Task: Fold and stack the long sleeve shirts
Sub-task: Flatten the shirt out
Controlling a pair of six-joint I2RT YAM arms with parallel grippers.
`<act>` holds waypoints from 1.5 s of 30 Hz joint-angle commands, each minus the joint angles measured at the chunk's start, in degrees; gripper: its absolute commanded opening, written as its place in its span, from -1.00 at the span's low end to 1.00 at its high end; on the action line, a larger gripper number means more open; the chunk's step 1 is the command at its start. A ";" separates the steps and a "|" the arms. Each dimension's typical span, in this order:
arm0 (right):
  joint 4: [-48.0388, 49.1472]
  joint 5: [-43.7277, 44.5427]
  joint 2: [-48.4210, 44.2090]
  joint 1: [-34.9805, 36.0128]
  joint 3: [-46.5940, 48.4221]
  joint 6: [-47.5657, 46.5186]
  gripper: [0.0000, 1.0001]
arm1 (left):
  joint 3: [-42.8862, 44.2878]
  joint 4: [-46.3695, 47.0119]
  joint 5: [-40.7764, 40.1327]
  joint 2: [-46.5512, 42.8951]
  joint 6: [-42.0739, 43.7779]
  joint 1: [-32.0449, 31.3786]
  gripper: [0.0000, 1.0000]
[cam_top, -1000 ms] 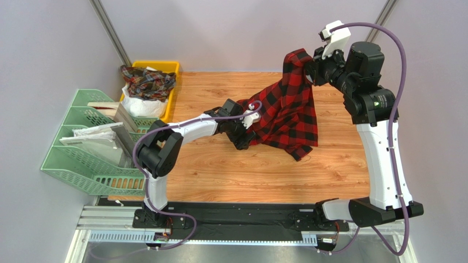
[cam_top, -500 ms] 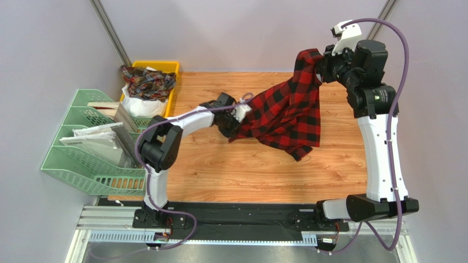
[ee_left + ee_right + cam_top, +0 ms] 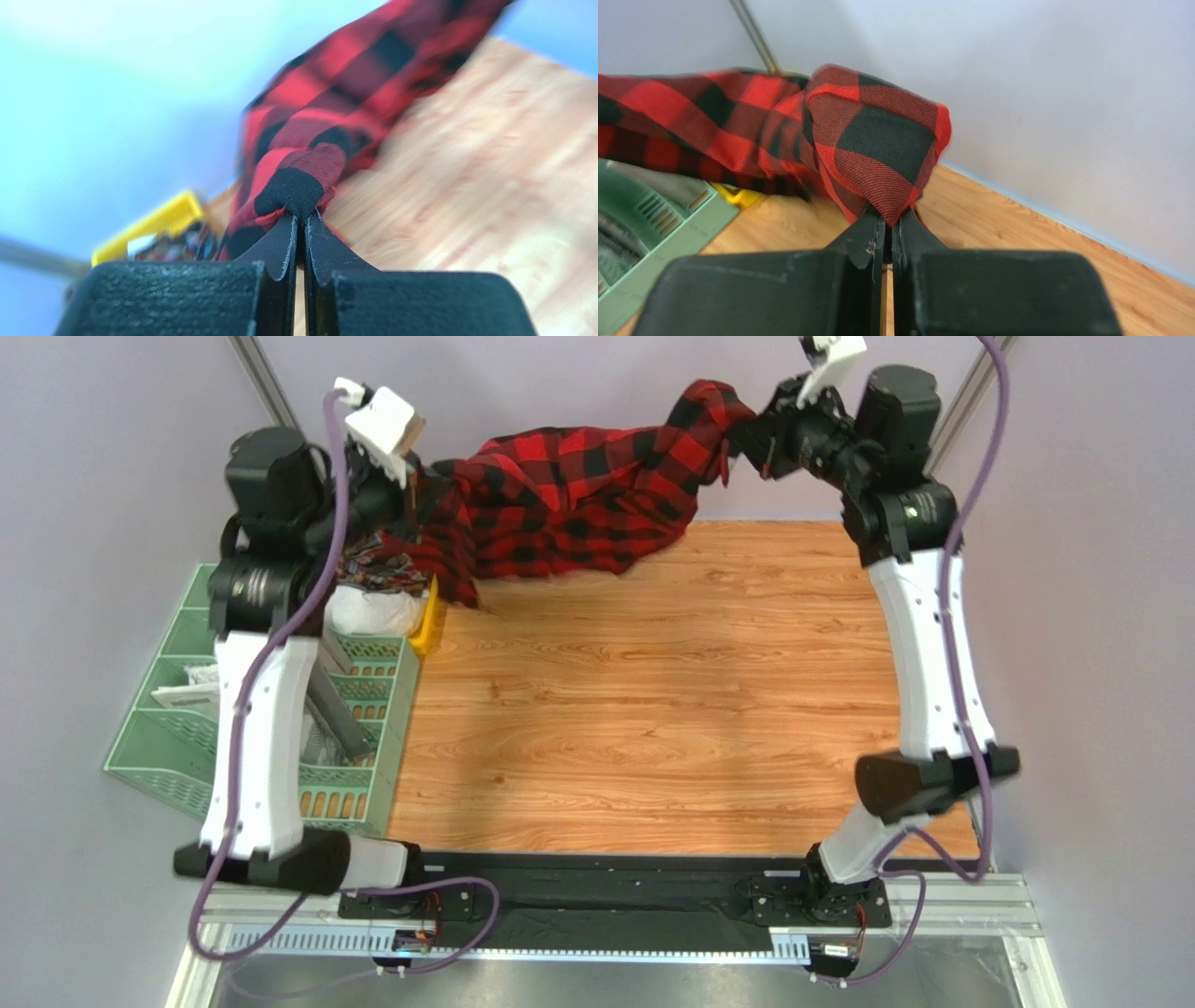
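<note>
Status: both of mine are pressed together on cloth. My left pincer is raised above the far left corner of the counter, pinching a bunched red-and-black tip of the shirt. In the left wrist view the fingers meet flat, with the fabric wad sitting right at their tips. My right pincer is raised over the far edge, right of centre, pinching the other end. The right wrist view shows a folded check corner standing up out of the closed fingers. The shirt is strung between the two as a sagging, crumpled band along the far edge of the counter, with the wall behind it. One loose tail hangs down from the left end, beside the yellow bin at the far left corner. The cloth looks lifted off the wood, but from above I can't tell whether the lowest fold touches it. No collar or label can be made out. The green rack sits off the left edge, just nearer than the bin, under my left arm. Left wrist view is motion-blurred, so the fabric detail there is poor.
</note>
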 commanded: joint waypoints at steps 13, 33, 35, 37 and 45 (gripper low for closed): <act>-30.90 -4.56 5.11 -25.16 -18.68 -32.04 1.00 | -27.37 -11.54 16.31 1.02 4.07 -43.30 0.98; -21.78 11.95 6.62 -25.98 -51.57 -20.37 0.72 | -26.30 -12.06 -22.09 33.89 14.18 -18.67 0.02; -20.46 12.73 8.99 -25.36 -52.02 -19.58 0.61 | -28.41 -13.56 -22.27 34.32 13.92 -18.67 -0.16; -19.05 13.43 11.01 -24.14 -51.24 -19.14 0.47 | -30.16 -15.93 -21.58 34.50 13.57 -18.76 -0.26; -16.76 22.13 28.04 -16.49 -35.62 -17.12 -0.51 | -38.60 -21.46 -20.35 29.15 11.20 -25.43 -0.46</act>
